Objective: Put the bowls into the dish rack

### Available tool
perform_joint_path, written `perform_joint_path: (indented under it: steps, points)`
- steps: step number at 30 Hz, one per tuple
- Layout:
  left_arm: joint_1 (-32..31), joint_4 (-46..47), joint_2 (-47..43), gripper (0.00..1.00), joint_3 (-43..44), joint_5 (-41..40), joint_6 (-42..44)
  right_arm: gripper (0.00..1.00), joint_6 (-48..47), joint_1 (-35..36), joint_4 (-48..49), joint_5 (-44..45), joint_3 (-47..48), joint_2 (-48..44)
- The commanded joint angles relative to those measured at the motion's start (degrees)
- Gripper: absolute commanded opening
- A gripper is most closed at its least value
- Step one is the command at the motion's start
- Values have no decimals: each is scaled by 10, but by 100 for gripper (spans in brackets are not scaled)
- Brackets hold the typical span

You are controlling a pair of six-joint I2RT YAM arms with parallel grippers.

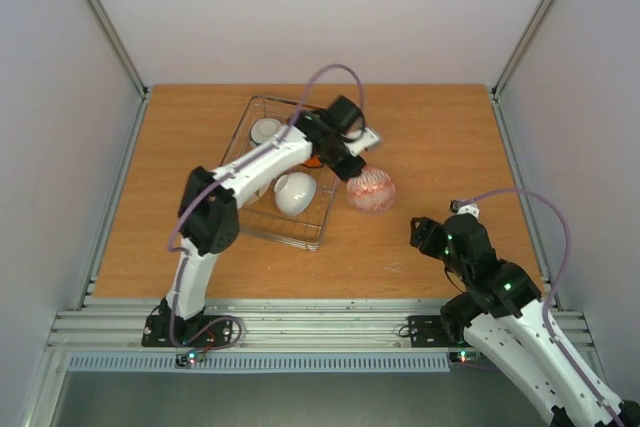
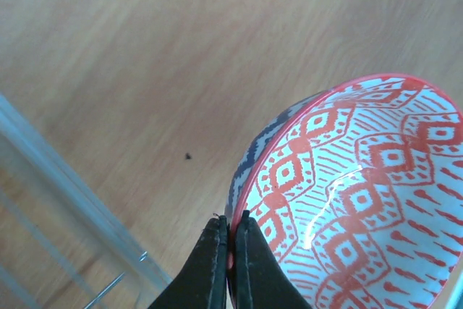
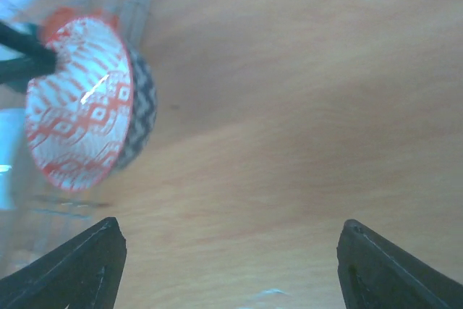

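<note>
While left claw (image 2: 230,222) pinches patterned bowl (image 2: 362,200) (red-printed inside), right claw (image 3: 230,229) agape.

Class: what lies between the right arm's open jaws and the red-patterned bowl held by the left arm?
Nothing but bare wooden table. The right wrist view shows it running unbroken from the right jaws to the red-patterned bowl; the top view agrees.

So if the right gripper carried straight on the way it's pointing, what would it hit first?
Probably bare table: the open right gripper angles down at wood. The patterned bowl is left of that line in its wrist view, though depth is unclear.
</note>
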Motion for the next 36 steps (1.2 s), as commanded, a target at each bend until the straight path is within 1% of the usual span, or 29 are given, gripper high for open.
perform_joint_path:
  steps: [1, 5, 9, 13, 17, 20, 24, 30, 36]
  points:
    - [63, 19, -70, 0, -20, 170, -45, 80, -28, -2, 79, -110, -1, -40]
    - [99, 35, -85, 0, -42, 277, -73, 80, -39, -2, 123, -180, 21, 11]
    - [104, 46, -82, 0, -72, 363, -77, 81, -47, -2, 196, -236, 45, 92]
    - [105, 53, -75, 0, -94, 438, -77, 82, -49, -3, 283, -272, 65, 142]
    - [107, 61, -77, 0, -107, 460, -76, 83, -46, -3, 323, -292, 81, 163]
    - [113, 85, -83, 0, -122, 480, -77, 83, -41, -3, 344, -297, 81, 166]
    - [117, 136, -95, 0, -154, 494, -116, 83, -31, -3, 371, -291, 68, 153]
    - [119, 171, -99, 0, -180, 499, -128, 84, -25, -3, 383, -262, 50, 117]
    - [119, 193, -104, 1, -190, 505, -139, 84, -9, -3, 369, -257, 38, 101]
